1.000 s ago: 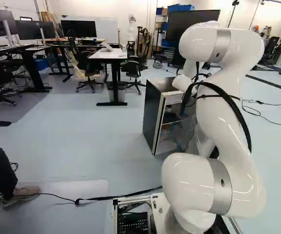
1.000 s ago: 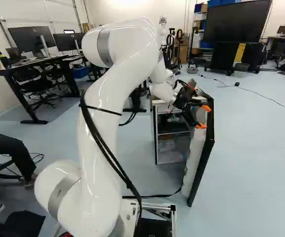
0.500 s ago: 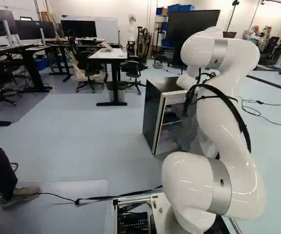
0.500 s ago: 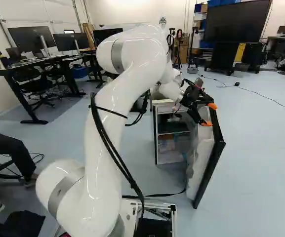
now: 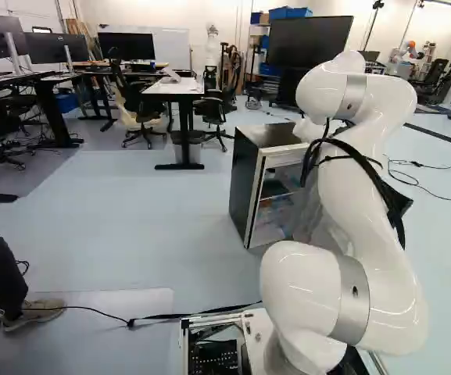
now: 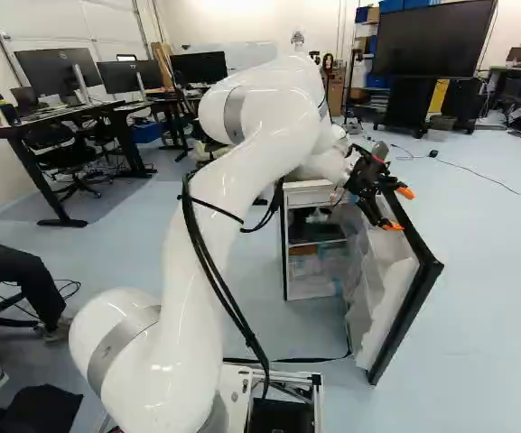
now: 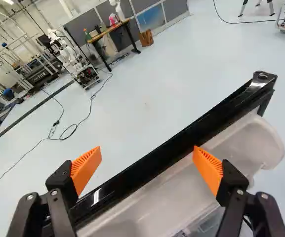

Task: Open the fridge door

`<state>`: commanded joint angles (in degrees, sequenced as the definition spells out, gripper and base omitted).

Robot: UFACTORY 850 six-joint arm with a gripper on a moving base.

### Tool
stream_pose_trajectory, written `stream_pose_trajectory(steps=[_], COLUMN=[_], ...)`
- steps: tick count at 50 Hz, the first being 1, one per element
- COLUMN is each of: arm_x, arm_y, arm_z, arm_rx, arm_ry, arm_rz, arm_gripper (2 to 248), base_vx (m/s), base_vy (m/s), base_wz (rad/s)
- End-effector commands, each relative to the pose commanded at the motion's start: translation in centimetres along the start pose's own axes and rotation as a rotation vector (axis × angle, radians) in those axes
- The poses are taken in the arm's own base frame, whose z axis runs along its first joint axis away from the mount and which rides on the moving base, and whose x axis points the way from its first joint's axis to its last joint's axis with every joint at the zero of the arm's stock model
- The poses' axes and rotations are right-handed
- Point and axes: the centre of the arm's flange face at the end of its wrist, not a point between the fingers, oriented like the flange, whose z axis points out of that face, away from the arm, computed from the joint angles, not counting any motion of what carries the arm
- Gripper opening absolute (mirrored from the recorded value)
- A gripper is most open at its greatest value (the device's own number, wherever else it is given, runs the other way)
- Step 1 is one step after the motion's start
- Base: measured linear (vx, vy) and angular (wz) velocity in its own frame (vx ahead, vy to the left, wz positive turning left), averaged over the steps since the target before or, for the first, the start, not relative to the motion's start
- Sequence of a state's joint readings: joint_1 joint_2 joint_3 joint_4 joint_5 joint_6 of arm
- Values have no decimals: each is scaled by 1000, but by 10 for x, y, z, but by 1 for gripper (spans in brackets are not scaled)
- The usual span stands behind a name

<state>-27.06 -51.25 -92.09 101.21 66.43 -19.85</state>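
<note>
One fridge door point(image 6: 385, 302) stands open, swung out from the right side of one fridge point(image 5: 245, 180) in the right base view. Its black top edge runs slantwise between the two fingers of the one end effector point(image 6: 399, 209), which are spread wide; whether either touches it, I cannot tell. Both fingers have orange pads point(image 7: 209, 170). A translucent door bin point(image 7: 258, 143) lines the inner face. Beyond the fridge, one large black screen point(image 6: 432, 41) stands on the floor
</note>
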Motion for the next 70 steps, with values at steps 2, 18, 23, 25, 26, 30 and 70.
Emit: stream_pose_trajectory(steps=[2, 18, 23, 25, 26, 30, 70], arm_x=[1, 6, 8, 8, 9, 10, 21], arm_y=[-2, -21, -27, -29, -30, -34, -53], arm_z=[4, 33, 42, 46, 47, 55, 96], arm_rx=[-2, -17, -21, -23, -23, -26, -39], arm_ry=[2, 16, 21, 23, 23, 27, 53], arm_rz=[6, 59, 76, 83, 86, 100, 169], arm_gripper=[247, 247, 247, 247, 247, 247, 247], base_vx=[0, 0, 0, 0, 0, 0, 0], base_vy=[0, 0, 0, 0, 0, 0, 0], base_wz=[0, 0, 0, 0, 0, 0, 0])
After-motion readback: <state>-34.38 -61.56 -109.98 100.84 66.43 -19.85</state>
